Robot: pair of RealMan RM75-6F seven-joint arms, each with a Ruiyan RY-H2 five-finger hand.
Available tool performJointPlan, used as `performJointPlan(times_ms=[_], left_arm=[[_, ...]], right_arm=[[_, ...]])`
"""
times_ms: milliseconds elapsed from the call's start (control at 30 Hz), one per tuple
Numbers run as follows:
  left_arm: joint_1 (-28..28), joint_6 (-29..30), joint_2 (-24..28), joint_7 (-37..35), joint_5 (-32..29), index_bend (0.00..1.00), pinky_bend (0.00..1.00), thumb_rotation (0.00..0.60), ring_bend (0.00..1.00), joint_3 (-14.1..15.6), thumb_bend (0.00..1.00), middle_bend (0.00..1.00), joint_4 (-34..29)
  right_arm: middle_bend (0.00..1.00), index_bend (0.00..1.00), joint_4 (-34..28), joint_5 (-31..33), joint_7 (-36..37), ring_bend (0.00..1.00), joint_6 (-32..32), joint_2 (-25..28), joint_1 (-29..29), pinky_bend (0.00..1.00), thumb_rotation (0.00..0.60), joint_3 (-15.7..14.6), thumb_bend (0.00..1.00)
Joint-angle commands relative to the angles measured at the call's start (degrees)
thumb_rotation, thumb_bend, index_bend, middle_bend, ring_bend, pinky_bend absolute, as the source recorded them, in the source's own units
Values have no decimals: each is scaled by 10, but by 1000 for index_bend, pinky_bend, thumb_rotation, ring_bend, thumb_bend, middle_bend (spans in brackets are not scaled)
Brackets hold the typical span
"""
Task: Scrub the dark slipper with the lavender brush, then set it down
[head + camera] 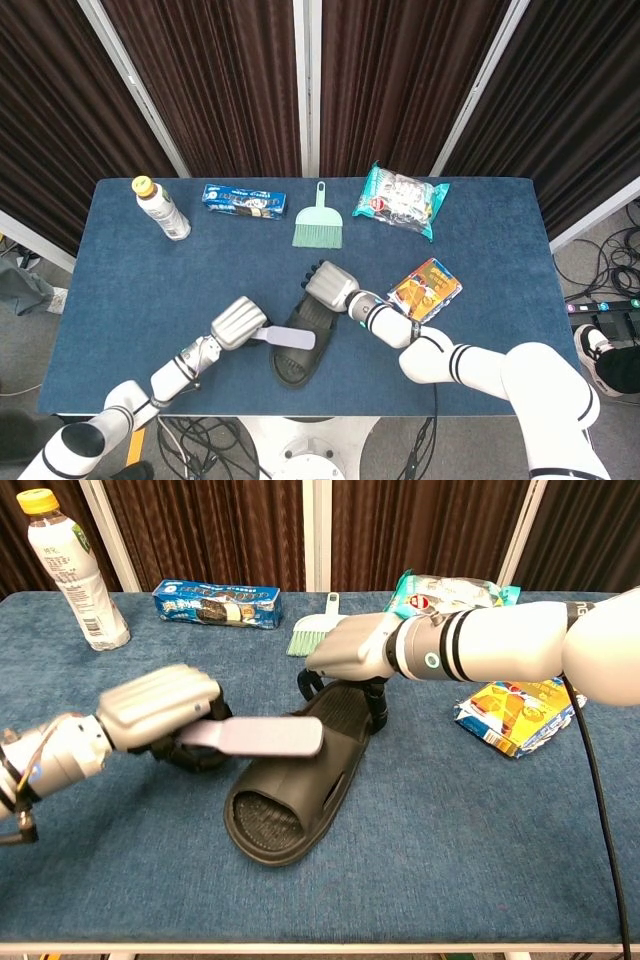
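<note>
Halfway at best — lavender brush gripped in left hand, laid across dark slipper mid-table. Right hand pressing on slipper's heel end, fingers curled over its rim. Scrubbing seemingly underway; setting down yet undone.

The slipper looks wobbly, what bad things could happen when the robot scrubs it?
The right hand only presses the heel end of the dark slipper, so hard strokes might slide or twist the loose toe end across the table. The left hand holds the lavender brush by its end, so the brush could tip or slip in the grip. A long stroke toward the heel might also bump the right hand.
</note>
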Motion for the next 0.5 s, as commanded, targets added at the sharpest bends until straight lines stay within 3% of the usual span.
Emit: performJointPlan(times_ms=[33, 233, 500], left_arm=[[9, 14, 3, 6, 14, 1000, 1000, 600, 1000, 20, 485, 1000, 2], [19, 59, 31, 12, 31, 1000, 1000, 600, 1000, 39, 486, 1000, -27], [-13, 31, 34, -11, -29, 1000, 1000, 600, 1000, -26, 486, 1000, -57]], right_arm=[[376, 510, -2, 2, 0, 207, 2, 1, 1, 281, 600, -1, 122], [376, 510, -8, 5, -1, 207, 8, 5, 2, 290, 600, -5, 122], [376, 510, -11, 9, -1, 207, 15, 8, 2, 291, 600, -10, 121]])
